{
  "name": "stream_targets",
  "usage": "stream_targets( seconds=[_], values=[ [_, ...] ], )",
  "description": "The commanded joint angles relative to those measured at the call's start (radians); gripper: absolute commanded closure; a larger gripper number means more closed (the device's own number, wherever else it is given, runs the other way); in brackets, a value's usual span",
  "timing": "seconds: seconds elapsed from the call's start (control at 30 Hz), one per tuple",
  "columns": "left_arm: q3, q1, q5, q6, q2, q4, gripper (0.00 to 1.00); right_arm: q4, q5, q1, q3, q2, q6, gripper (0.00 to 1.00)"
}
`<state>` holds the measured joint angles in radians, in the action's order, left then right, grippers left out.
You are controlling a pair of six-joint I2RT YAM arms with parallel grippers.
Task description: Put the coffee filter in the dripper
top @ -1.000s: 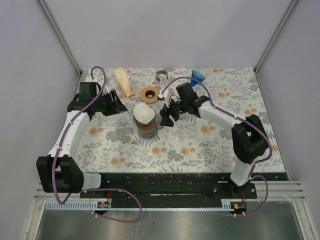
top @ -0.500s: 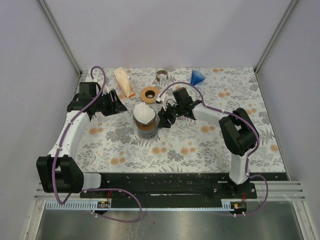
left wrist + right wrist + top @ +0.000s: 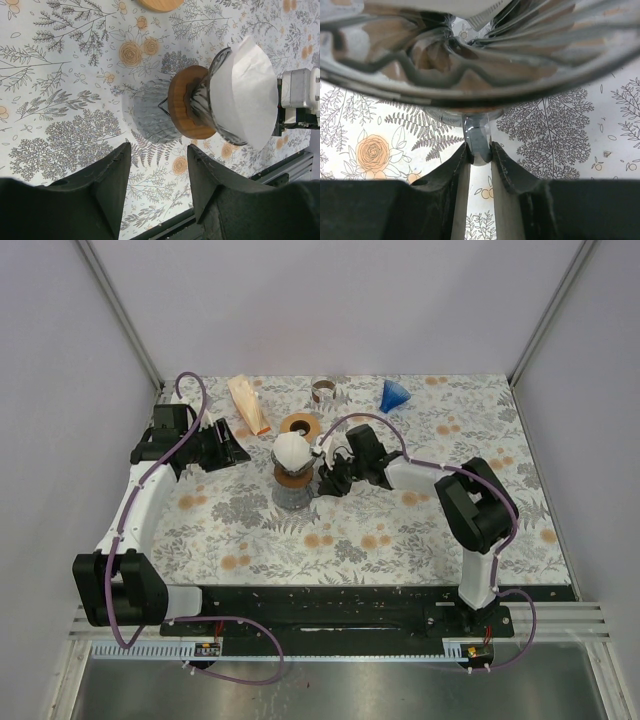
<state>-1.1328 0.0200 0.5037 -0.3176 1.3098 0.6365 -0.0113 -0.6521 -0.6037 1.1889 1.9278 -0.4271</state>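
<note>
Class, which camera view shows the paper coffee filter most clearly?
The left wrist view: the coffee filter shows large, seated in the dripper. The top external view shows it small; the right wrist view shows the dripper's glass close up, with only part of the filter at the top.

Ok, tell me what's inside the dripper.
A white paper filter sits in the dripper, its edge rising past the glass rim. The paper hides the cone's inner wall and bottom, so anything beneath it cannot be seen.

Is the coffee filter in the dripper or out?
In. The white coffee filter sits inside the glass dripper, its edge past the rim.
</note>
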Motion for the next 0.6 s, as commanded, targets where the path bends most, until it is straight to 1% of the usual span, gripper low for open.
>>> stream_targets(
  seconds=[0.0,0.2,0.4,0.57],
  values=[
    [-0.028,0.008,0.012,0.003,-0.023,-0.028,0.47,0.071,0.038,-0.019,-0.029,-0.07,-0.027,0.73],
    [-0.027,0.008,0.013,0.003,-0.02,-0.029,0.47,0.085,0.134,-0.056,-0.055,-0.095,-0.085,0.75],
    [-0.027,0.008,0.015,0.003,-0.021,-0.031,0.47,0.148,0.198,-0.064,-0.087,-0.113,-0.085,0.79],
    [-0.025,0.009,0.015,0.005,-0.021,-0.031,0.47,0.178,0.293,-0.065,-0.127,-0.138,-0.102,0.83]
  ],
)
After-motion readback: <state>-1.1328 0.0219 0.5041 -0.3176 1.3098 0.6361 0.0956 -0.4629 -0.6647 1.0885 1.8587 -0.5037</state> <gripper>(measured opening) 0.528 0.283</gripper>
